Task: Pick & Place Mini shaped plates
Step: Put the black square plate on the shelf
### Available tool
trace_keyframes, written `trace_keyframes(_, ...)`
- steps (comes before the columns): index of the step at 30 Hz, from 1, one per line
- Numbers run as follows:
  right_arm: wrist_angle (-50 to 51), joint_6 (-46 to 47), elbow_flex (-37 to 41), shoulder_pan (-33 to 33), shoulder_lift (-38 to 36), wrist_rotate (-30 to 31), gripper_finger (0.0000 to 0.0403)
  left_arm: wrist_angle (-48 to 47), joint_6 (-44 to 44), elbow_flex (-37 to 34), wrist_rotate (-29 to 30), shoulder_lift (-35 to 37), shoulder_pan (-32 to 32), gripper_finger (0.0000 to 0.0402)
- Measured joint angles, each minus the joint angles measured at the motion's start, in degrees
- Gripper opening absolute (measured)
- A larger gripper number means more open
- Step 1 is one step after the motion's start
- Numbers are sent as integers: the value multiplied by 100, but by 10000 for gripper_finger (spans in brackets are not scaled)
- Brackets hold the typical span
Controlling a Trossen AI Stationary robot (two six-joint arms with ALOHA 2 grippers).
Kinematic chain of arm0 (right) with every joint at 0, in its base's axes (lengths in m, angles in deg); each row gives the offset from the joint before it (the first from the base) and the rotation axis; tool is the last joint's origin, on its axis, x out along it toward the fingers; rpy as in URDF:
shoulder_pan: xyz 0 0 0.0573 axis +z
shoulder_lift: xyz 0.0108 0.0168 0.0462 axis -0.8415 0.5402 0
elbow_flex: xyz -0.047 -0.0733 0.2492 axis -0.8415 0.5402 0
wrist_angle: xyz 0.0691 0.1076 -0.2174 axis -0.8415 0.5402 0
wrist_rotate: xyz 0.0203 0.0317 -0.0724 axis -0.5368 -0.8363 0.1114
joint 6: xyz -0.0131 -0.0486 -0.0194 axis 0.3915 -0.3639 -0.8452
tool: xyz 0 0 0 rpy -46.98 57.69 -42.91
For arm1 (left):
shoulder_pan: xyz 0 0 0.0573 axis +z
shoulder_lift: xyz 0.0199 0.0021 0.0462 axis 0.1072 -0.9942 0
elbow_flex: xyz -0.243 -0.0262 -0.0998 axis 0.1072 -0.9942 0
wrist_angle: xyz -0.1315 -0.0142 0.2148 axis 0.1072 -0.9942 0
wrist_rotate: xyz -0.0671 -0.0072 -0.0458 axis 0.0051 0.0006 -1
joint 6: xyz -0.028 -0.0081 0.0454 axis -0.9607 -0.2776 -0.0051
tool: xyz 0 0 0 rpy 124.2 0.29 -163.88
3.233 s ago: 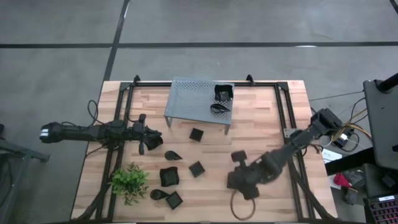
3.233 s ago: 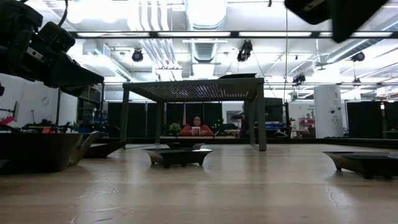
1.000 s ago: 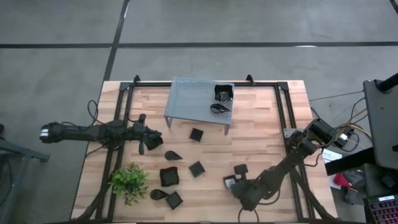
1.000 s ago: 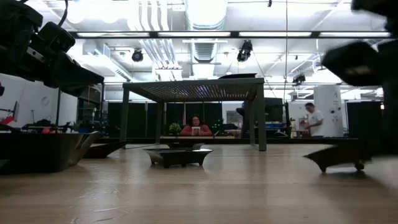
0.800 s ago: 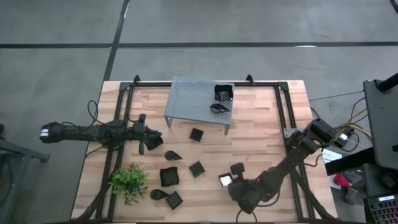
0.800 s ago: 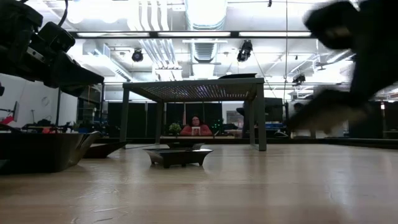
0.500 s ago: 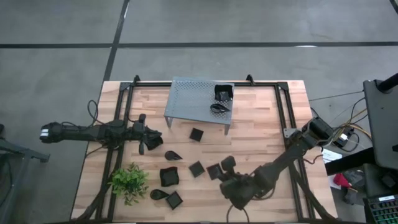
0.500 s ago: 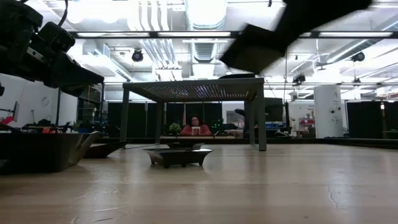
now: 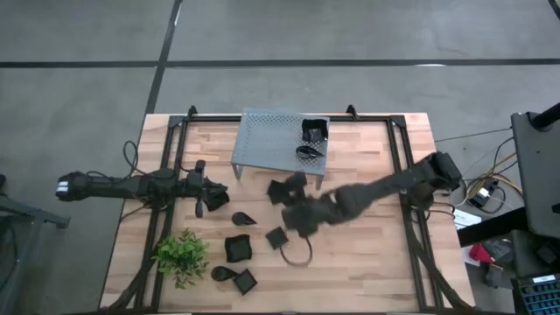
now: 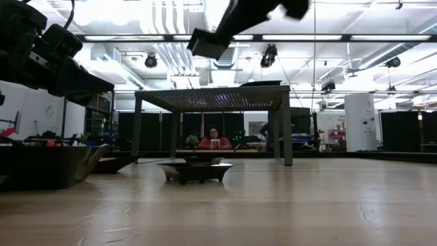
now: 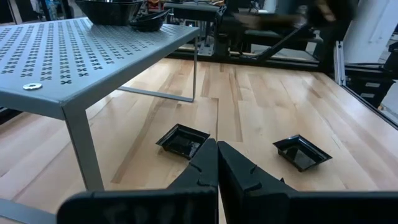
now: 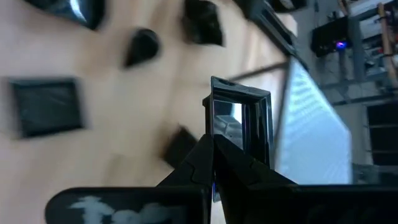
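Left pincer (image 9: 206, 194): parked at the desk's left side, fingers pressed together with nothing between them, level with the rack's near legs.
Plant (image 9: 182, 255): on the desk's near-left part, with several loose mini shaped plates just right of it, including a larger black dish (image 9: 237, 248) and a teardrop plate (image 9: 243, 218).
Rack (image 9: 271, 140): grey perforated metal, at the far middle of the desk, two plates (image 9: 312, 131) resting on its right end.
Carried plate (image 12: 239, 121): a small square black dish, clamped edge-on in the right pincer (image 9: 287, 190), up in the air just in front of the rack's near edge.
Right arm (image 9: 385, 185): stretched across from the desk's right side toward the middle.
Desk (image 9: 367, 254): pale wooden planks, black rails down both sides; the near-right part lies bare.
Room: grey floor around the desk; in the low view, a wide hall with ceiling lights and a seated person (image 10: 216, 140) far behind.
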State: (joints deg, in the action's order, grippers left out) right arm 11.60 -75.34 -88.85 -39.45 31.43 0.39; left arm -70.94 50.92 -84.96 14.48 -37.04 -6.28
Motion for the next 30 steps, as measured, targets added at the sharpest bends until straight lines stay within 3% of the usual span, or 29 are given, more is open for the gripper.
trace_keyframes(8, -94, -542, -51, -1388, 0, -615, 8, 0, -2, 0, 0, 0, 0, 0)
trace_keyframes(15, -567, -500, -51, -2358, 2, -686, 8, -1, -2, 0, 1, -1, 0, 0)
trace_keyframes(22, -808, -342, -12, -2861, 87, -1218, 8, 0, -2, -2, 2, 0, -2, 0)
trace_keyframes(30, -862, -496, 6, -2872, 268, -1341, 8, 0, -1, -1, 1, 0, -1, 0)
